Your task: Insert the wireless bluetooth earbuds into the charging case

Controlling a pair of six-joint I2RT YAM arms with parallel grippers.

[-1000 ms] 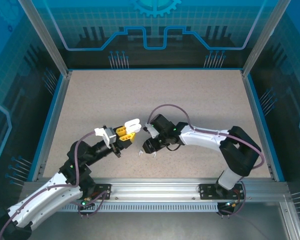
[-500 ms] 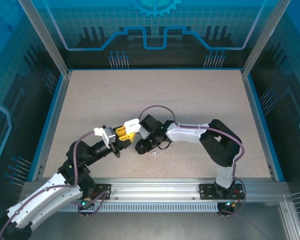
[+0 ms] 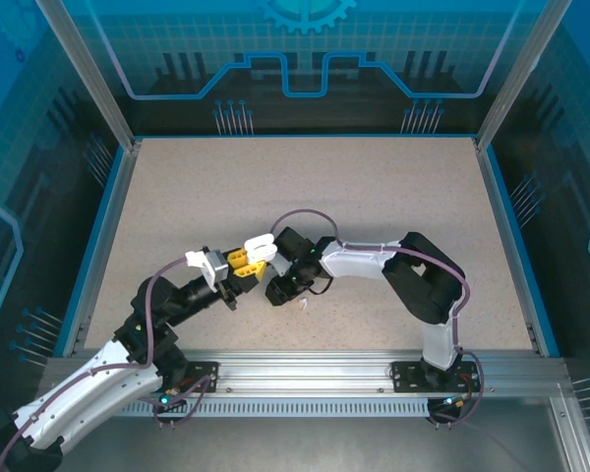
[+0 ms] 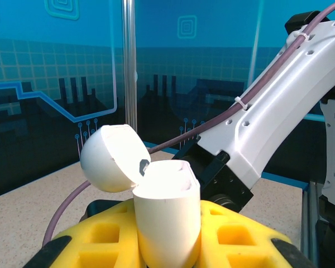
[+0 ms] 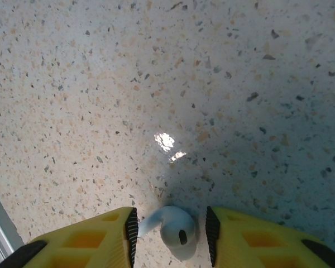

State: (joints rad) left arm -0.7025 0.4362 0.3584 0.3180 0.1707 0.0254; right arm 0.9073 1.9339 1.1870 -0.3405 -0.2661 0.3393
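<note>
My left gripper (image 4: 168, 245) is shut on a white charging case (image 4: 167, 215), held upright between its yellow fingers (image 4: 95, 237). The case's domed lid (image 4: 109, 159) is flipped open to the left, and glare washes out its top. From above, the case (image 3: 260, 244) sits just left of the right arm's wrist. My right gripper (image 5: 170, 229) points down at the table, and its jaws are open around a white stemmed earbud (image 5: 176, 230) lying flat. The stem reaches the left pad, while a small gap remains at the right pad. A small white earbud (image 3: 303, 306) lies beside the right gripper (image 3: 279, 291).
The speckled table (image 3: 374, 197) stretches back and to both sides, bounded by blue rails and glass walls. The right arm's white link (image 4: 279, 106) passes close behind the held case. The metal base rail (image 3: 305, 374) runs along the near edge.
The right arm has swung left, bringing its gripper close to the left gripper and the case. Its jaws have narrowed. The left arm and the case have not moved.
</note>
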